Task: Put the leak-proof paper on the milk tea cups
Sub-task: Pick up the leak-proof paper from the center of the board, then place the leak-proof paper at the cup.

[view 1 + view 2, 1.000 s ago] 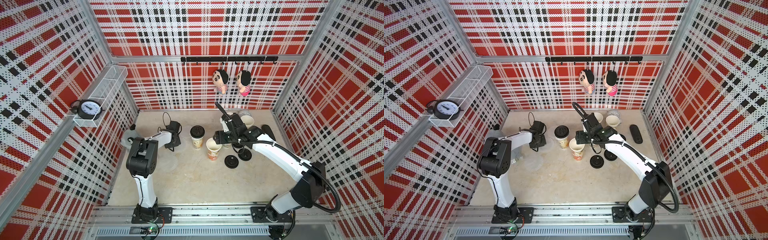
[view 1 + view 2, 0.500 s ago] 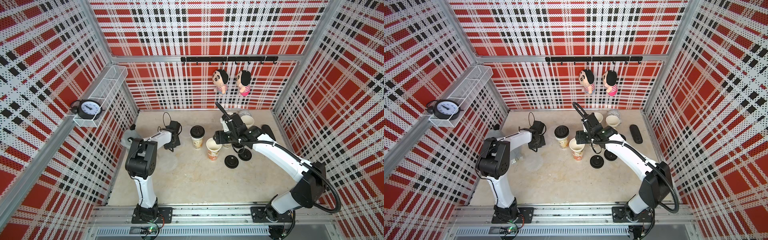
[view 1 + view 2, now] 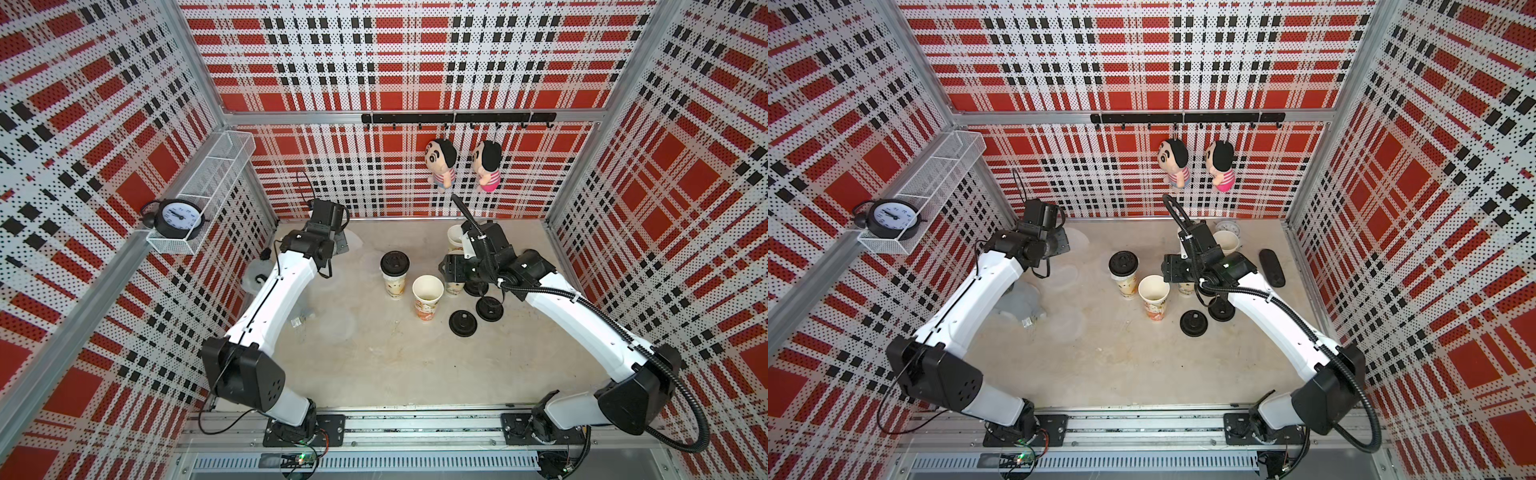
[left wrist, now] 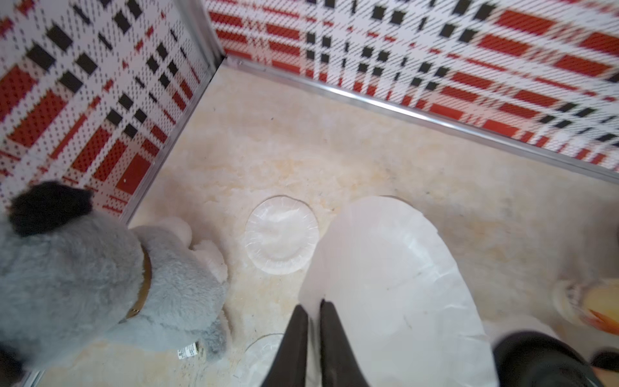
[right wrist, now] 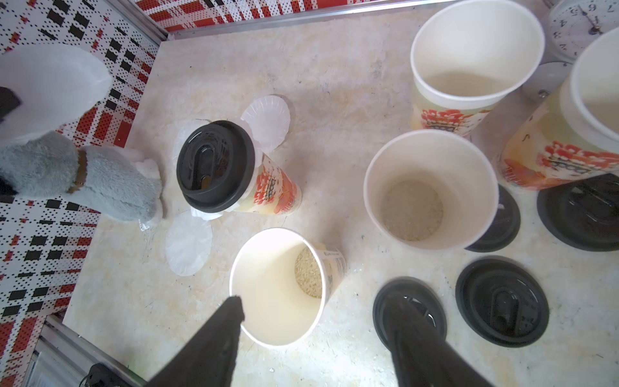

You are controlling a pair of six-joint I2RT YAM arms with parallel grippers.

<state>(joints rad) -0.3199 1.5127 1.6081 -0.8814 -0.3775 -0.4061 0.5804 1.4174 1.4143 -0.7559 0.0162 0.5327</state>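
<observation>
My left gripper [image 4: 311, 303] is shut on the edge of one sheet of leak-proof paper [image 4: 395, 284] and holds it off the table near the back left corner; in a top view that sheet [image 3: 1077, 241] shows beside the wrist. Other sheets lie flat on the table [image 4: 281, 234] [image 5: 187, 248]. Of the milk tea cups, one carries a black lid [image 5: 214, 164] with paper under it. Several others stand with their mouths uncovered: [image 5: 274, 288], [image 5: 428, 187], [image 5: 475, 50]. My right gripper [image 5: 315, 303] hangs open above the nearest uncovered cup [image 3: 427, 295], holding nothing.
Loose black lids [image 3: 462, 323] [image 3: 489, 308] lie right of the cups. A grey plush toy [image 4: 83, 268] sits by the left wall. A small white clock [image 3: 1227, 227] and a black oblong object [image 3: 1271, 267] lie at the back right. Two dolls [image 3: 440, 166] hang on the back wall.
My left gripper has closed on a sheet and risen from the table toward the back wall with it. The right arm has risen a little.
</observation>
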